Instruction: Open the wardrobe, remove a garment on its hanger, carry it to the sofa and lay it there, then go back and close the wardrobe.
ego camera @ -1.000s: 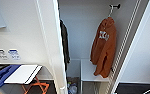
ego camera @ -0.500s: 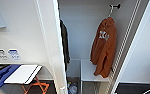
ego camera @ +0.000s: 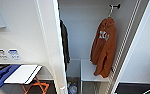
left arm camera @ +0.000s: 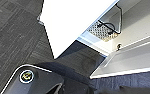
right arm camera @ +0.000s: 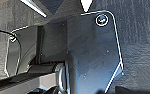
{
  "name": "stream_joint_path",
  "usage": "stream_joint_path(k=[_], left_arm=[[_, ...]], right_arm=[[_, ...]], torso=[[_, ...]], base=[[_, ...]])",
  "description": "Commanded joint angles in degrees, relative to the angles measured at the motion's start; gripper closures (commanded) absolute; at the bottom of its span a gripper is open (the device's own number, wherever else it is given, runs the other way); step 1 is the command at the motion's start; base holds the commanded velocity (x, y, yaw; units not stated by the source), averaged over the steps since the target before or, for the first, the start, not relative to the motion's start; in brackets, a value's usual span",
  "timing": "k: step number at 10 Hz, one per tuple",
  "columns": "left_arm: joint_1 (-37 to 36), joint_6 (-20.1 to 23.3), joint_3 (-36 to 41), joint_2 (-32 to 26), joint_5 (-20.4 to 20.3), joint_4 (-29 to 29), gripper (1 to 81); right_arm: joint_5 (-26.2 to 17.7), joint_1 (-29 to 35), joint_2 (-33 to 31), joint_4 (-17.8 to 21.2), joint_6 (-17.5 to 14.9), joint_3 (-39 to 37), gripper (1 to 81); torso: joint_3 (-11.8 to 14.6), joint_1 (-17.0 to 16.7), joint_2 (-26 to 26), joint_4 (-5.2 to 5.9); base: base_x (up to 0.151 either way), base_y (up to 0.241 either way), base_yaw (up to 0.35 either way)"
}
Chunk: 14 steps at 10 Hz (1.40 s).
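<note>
Wall sockets with blue labels (ego camera: pixel 8 54) sit low on the white wall at the far left of the head view, and below them a white-topped folding worktop on orange crossed legs (ego camera: pixel 23 74) carries a blue cloth (ego camera: pixel 1 76) at its left end. To the right of that stands the tall white wardrobe (ego camera: pixel 49 47), its doors swung open so the white interior shows. Just inside the left edge of the opening hangs a dark olive jacket (ego camera: pixel 65 45), long and narrow against the back panel. Lower down, a white shelf (ego camera: pixel 92 72) spans part of the interior, with some small items on the wardrobe floor beneath it that are too blurred to name. Further right, the rust-orange fleece hooded sweatshirt (ego camera: pixel 104 48) with white lettering on the chest hangs on a thin white plastic hanger (ego camera: pixel 111 10), whose hook sits on a dark peg high on the right inner wall; the sweatshirt's hem reaches down to the shelf. The right door (ego camera: pixel 143 50) stands open at the far right.

The left wrist view looks down on grey carpet (left arm camera: pixel 13 37) and the lower edge of a white door panel (left arm camera: pixel 71 22). The right wrist view shows dark carpet around the robot's own plate. For either end effector, I cannot tell whether it is released or clenched.
</note>
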Motion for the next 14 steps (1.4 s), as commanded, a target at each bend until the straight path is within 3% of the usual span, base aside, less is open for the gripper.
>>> stream_joint_path(k=[1,6,8,10,12,14], left_arm=[[-5.43,-1.33,0.16,-0.02,1.07,-0.17,1.0],[-9.38,-1.33,0.25,1.12,0.20,0.27,1.0],[-9.91,-1.42,5.23,-0.54,-2.71,4.30,1.0],[-11.40,-1.60,11.04,-2.74,-2.80,4.93,1.0],[-12.72,-4.94,12.29,-2.75,-2.98,5.28,1.0],[-14.04,-5.55,12.99,-2.22,-3.15,5.28,1.0]], right_arm=[[-3.10,2.35,-0.20,-0.44,0.14,-0.16,1.0],[-3.19,2.96,0.07,-0.44,0.14,-0.16,1.0],[-4.16,3.41,0.51,-0.44,0.06,-0.16,1.0],[-4.42,3.58,0.51,-0.45,0.06,-0.16,1.0],[-4.51,3.85,0.59,-0.53,-0.03,-0.16,1.0],[-4.85,4.02,0.68,-0.53,-0.12,-0.16,1.0]], torso=[[0.00,0.00,0.00,0.00],[0.00,0.00,0.00,0.00],[0.00,0.00,0.00,0.00],[0.00,0.00,0.00,0.00],[0.00,0.00,0.00,0.00],[0.00,0.00,0.00,0.00]], base=[[0.000,0.000,0.000],[0.000,0.000,0.000],[0.000,0.000,0.000],[0.000,0.000,0.000],[0.000,0.000,0.000],[0.000,0.000,0.000]])
